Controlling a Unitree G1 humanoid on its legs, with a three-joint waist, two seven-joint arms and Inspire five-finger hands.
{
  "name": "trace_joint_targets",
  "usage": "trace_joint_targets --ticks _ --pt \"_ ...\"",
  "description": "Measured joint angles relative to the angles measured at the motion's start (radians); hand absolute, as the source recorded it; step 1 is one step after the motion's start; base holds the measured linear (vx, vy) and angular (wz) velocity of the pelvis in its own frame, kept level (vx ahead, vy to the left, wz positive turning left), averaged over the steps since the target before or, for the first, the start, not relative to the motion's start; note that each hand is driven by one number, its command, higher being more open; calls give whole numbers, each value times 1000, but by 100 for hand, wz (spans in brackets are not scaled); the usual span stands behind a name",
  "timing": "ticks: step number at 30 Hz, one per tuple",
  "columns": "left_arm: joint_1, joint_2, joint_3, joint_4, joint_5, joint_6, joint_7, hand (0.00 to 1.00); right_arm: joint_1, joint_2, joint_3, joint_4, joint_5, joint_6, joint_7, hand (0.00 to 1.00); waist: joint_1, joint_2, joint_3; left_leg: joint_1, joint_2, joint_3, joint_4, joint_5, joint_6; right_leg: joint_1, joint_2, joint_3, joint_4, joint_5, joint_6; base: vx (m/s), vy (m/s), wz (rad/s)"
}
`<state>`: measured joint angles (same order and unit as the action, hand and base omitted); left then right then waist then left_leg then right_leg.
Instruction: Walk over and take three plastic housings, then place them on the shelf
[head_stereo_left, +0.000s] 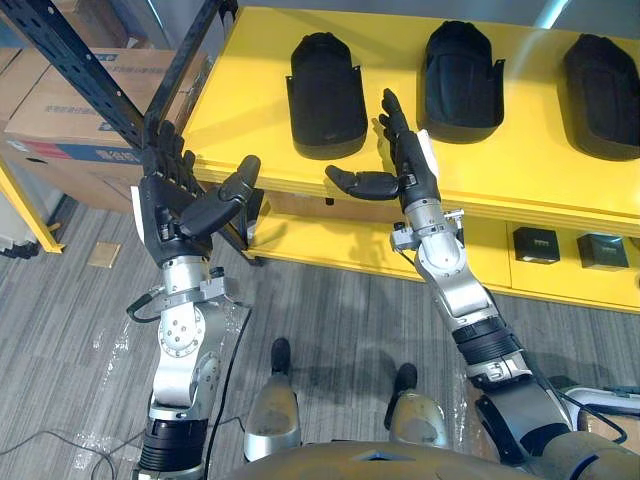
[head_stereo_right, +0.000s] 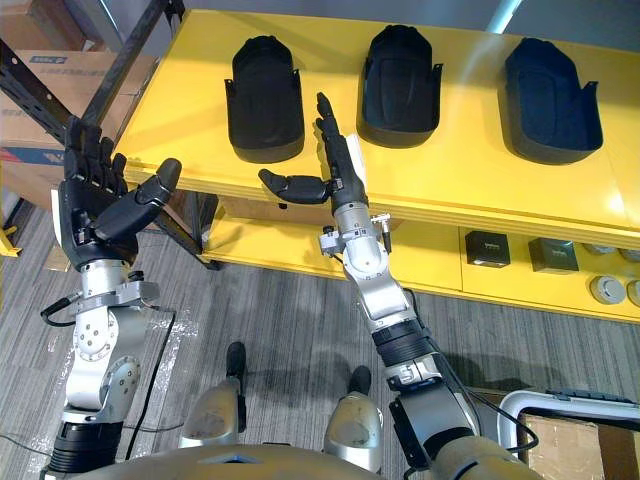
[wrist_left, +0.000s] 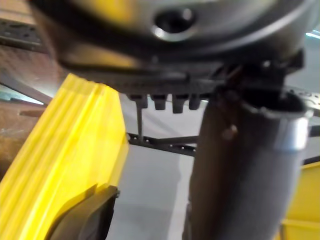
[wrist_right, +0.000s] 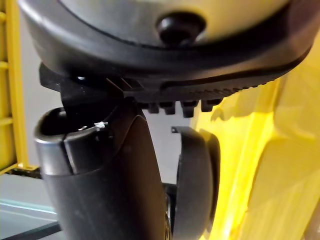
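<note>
Three black plastic housings lie in a row on the yellow table (head_stereo_left: 255, 95), all of them free: the left housing (head_stereo_left: 328, 95), the middle housing (head_stereo_left: 462, 75) and the right housing (head_stereo_left: 600, 95), each well apart from its neighbour. Two hands are up, and neither holds anything. The right hand (head_stereo_left: 412, 170) reaches over the table's front edge, its fingers (head_stereo_left: 393, 115) straight and close together, pointing into the gap between the left housing and the middle housing; the fingertips sit just beside the left housing's near right corner, not touching it, and the thumb sticks out sideways below that housing's front end. The left hand (head_stereo_left: 170, 210) is raised off the table's left corner, well apart from all three housings, fingers (head_stereo_left: 165, 150) straight and slightly spread, thumb angled out, palm empty. Behind it runs a black metal rack frame (head_stereo_left: 90, 70), and beyond that stand stacked cardboard boxes (head_stereo_left: 70, 110). Under the tabletop, the yellow lower shelf (head_stereo_left: 330, 245) carries two small black boxes (head_stereo_left: 535, 243) side by side at its right end. Grey plank floor (head_stereo_left: 330, 310) below.
</note>
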<state>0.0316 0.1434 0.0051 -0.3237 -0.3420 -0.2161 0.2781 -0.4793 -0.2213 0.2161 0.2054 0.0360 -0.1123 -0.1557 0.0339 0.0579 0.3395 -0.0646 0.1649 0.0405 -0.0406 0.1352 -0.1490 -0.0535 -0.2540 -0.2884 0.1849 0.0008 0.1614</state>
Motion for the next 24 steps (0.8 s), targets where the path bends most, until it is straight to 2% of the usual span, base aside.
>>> trace_joint_targets --ticks 4,8,12,19,24 --pt "0 -14 -3 0 43 0 -8 100 -7 0 2 0 -2 0 45 100 -4 12 25 2 -1 2 6 -1 1 -24 -12 4 66 -42 -8 -36 -11 2" --pt "1 -19 -15 0 44 3 -19 100 -12 -1 5 -7 -22 -2 82 100 -6 14 34 0 -5 11 16 -6 7 -44 -21 18 98 -58 -4 -45 -10 -6" --pt "0 -23 -44 0 57 9 -21 100 -12 -3 19 -21 -21 -2 107 100 -11 17 40 -2 -13 16 22 -14 16 -53 -30 26 109 -60 -5 -16 2 -3" --pt "1 -28 -84 0 105 64 -32 100 -9 -6 35 -51 -9 -2 173 100 -11 21 46 -2 -14 20 24 -12 12 -56 -31 30 112 -61 -4 0 0 0" --pt "1 -28 -89 1 114 67 -39 100 -9 -6 65 -72 12 -2 207 100 -11 22 48 -2 -15 20 30 -14 12 -55 -32 30 115 -62 -2 0 0 0"
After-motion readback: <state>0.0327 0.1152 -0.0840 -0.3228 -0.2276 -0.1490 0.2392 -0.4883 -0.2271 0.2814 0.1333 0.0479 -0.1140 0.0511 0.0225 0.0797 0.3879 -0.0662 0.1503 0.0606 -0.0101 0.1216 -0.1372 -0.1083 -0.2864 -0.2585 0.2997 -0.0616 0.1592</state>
